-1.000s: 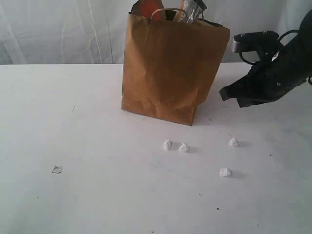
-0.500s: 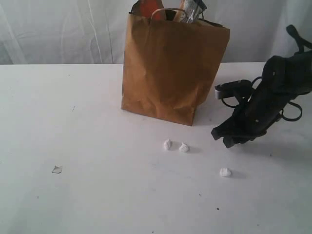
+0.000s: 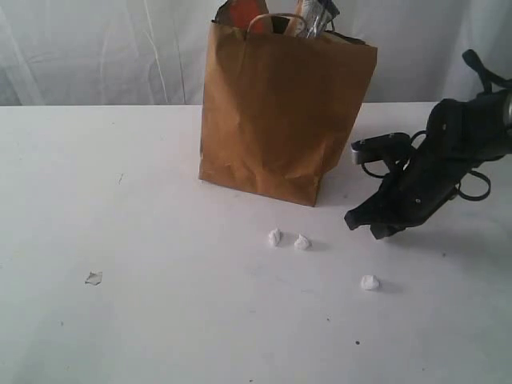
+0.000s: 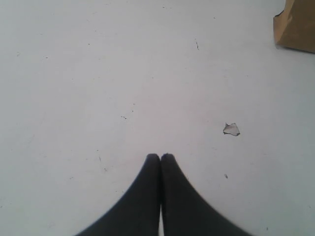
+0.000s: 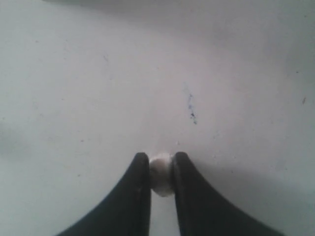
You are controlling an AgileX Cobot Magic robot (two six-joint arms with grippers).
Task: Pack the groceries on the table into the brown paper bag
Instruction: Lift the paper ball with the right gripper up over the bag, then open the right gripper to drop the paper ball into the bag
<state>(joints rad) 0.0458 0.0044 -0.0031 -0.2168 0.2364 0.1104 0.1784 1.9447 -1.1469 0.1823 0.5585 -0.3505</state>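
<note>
The brown paper bag (image 3: 280, 112) stands upright at the back middle of the white table (image 3: 160, 320). Groceries poke out of its top: a brown pouch with an orange mark (image 3: 240, 12) and packets (image 3: 314, 16). My right gripper (image 3: 366, 226) is down at the tabletop, right of the bag. In the right wrist view the right gripper (image 5: 161, 160) is shut on a small white crumb (image 5: 161, 179). My left gripper (image 4: 160, 156) hangs shut and empty over bare table; the bag's corner (image 4: 298, 27) shows far off. The left gripper is out of the exterior view.
Three white crumbs lie in front of the bag: two close together (image 3: 274, 237) (image 3: 302, 242) and one farther forward on the right (image 3: 369, 282). A small grey scrap (image 3: 94, 278) (image 4: 231, 129) lies at the front left. A pale curtain hangs behind the table.
The right arm dropped from beside the bag down to the table. Its jaws closed on the white crumb that lay at the right, which the gripper now covers in the exterior view.
</note>
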